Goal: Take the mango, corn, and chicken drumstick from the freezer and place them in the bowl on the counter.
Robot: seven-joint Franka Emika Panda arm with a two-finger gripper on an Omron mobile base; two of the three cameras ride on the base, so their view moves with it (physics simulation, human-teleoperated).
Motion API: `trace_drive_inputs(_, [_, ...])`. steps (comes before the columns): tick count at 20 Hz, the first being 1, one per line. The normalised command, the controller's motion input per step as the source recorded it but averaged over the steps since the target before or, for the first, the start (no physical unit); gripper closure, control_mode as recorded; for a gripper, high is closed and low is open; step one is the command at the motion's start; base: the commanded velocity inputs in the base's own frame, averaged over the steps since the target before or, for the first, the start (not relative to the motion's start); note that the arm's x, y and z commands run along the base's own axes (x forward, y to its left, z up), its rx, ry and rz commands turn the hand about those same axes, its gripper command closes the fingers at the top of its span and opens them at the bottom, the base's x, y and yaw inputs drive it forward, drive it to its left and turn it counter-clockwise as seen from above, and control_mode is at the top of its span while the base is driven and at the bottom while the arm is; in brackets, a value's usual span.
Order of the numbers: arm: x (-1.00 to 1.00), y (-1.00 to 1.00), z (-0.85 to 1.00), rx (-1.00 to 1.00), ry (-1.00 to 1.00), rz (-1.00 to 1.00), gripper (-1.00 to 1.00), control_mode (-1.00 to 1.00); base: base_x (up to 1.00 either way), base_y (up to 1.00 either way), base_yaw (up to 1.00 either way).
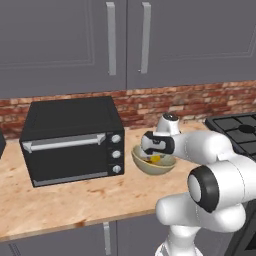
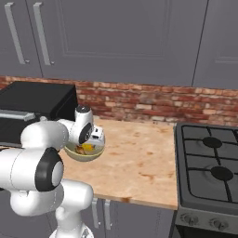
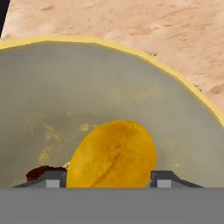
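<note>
While the gripper (image 3: 109, 179) hugs the mango (image 3: 112, 154) over the bowl (image 3: 131, 87), its sides look smooth, round and slippery.

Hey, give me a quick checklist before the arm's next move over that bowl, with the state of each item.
1. End effector over the bowl: ok, it hangs inside the rim.
2. Mango in the bowl: ok, it lies between the finger tips.
3. Mango released or gripped: cannot tell; the tips flank it, contact is hidden.
4. Brown piece beside the mango, maybe the chicken drumstick: cannot tell, mostly hidden.
5. Corn in the bowl: cannot tell.
6. Bowl on the counter, apart from the toaster oven: not steady, it is tipped with one side raised.
</note>
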Motion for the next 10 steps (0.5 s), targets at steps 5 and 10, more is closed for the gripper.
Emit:
trace_drive_inputs(5, [-0.35, 0.00, 0.14, 0.00, -0.05, 0.00, -1.00, -1.00, 0.00, 0.00, 0.00])
trace_drive_inputs(10, [-0.59, 0.00, 0.39, 0.00, -0.05, 0.00, -1.00, -1.00, 0.00, 0.00, 0.00])
